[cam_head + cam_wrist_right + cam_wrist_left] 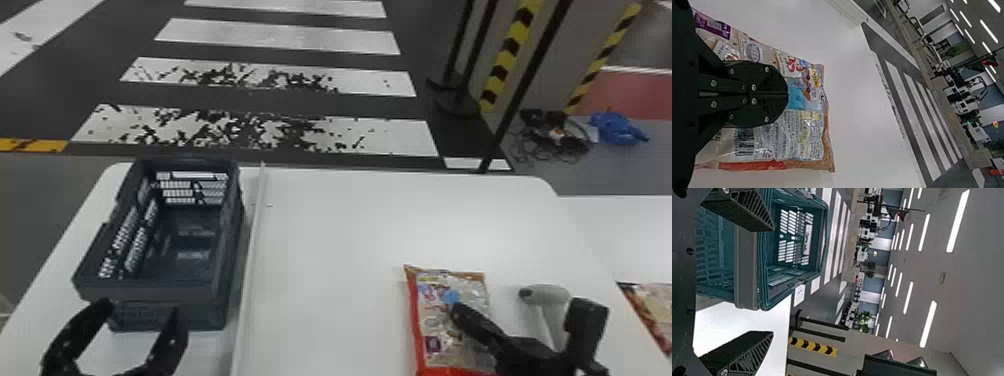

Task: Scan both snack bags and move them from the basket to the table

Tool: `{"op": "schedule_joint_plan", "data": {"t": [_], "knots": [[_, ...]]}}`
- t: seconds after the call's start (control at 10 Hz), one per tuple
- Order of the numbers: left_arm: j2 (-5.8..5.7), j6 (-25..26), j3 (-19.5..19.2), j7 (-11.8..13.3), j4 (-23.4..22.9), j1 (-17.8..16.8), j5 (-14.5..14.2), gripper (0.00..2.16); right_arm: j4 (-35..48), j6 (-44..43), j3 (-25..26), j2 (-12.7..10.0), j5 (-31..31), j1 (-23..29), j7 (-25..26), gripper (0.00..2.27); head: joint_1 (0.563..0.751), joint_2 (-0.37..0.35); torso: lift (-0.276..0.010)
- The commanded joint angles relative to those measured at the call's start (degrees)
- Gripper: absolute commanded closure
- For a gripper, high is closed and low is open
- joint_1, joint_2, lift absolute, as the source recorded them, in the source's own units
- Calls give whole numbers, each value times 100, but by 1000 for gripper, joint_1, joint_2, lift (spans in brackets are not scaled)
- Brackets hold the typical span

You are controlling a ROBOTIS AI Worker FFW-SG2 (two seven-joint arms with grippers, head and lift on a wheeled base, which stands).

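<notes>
The right end effector (788, 94), its fingers pressed together, is over the near snack bag (432, 325) on the worktop (325, 240), while the left one (141, 307) is spread at the basket (150, 294). For what looks like the scanning step, the right should rise clear and spread before closing squarely on the handle of the grey scanner (547, 295), lest it drag the limp bag; the other bag (655, 305) lies at the head view's right edge.
</notes>
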State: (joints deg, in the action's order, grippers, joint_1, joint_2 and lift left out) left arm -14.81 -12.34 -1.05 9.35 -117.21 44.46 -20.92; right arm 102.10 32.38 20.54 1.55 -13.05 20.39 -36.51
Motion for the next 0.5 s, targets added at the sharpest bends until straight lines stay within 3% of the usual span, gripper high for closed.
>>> {"op": "schedule_joint_plan", "data": {"t": [0.0, 0.4], "knots": [[5, 0, 0, -4, 23, -17, 0, 53, 3, 11, -76, 4, 22, 9, -23, 2246, 695, -71, -98], [-4, 0, 0, -4, 41, -52, 0, 53, 118, 28, -164, 48, 48, 61, -67, 2246, 695, -41, -98]]}}
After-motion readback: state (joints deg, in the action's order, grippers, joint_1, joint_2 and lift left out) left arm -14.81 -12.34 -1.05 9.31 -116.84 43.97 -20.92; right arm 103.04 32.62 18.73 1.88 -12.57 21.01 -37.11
